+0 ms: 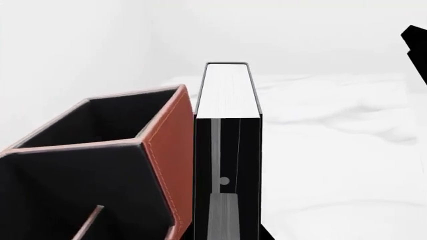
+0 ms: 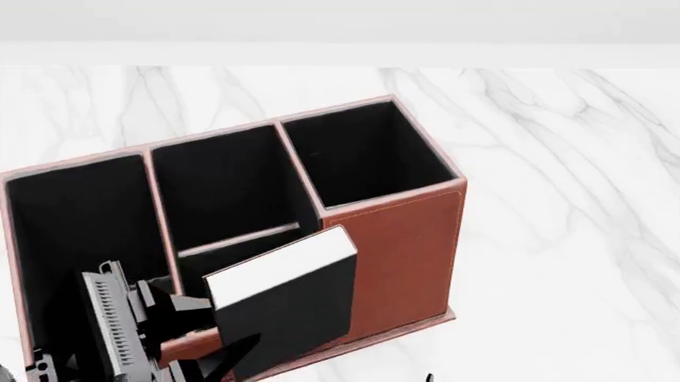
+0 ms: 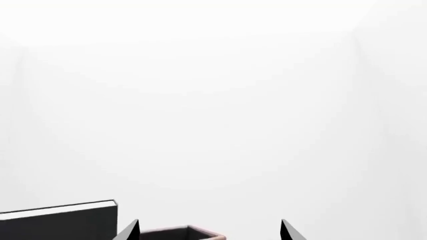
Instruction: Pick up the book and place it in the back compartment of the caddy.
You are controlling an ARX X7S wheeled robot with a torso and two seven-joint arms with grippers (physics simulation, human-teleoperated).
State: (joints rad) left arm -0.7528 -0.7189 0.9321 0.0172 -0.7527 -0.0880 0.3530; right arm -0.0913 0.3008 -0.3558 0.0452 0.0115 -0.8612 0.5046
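My left gripper [image 2: 197, 318] is shut on the black book [image 2: 285, 306], which has white page edges. It holds the book tilted, at the near side of the reddish-brown caddy [image 2: 399, 247]. The book hangs in front of the small low-walled cell [image 2: 228, 253] in the caddy's middle and hides much of it. In the left wrist view the book [image 1: 227, 95] stands between my jaws [image 1: 227, 222], right beside the caddy's wall [image 1: 170, 145]. My right gripper [image 3: 208, 231] is open and empty, with the book [image 3: 60, 222] and a caddy corner [image 3: 180, 232] low in its view.
The caddy stands on a white marble table [image 2: 552, 199]. Its tall square cell [image 2: 361, 155] is at the right, a middle cell [image 2: 223, 183] sits behind the low one, and a long narrow cell [image 2: 80, 239] runs along the left. A white wall is behind.
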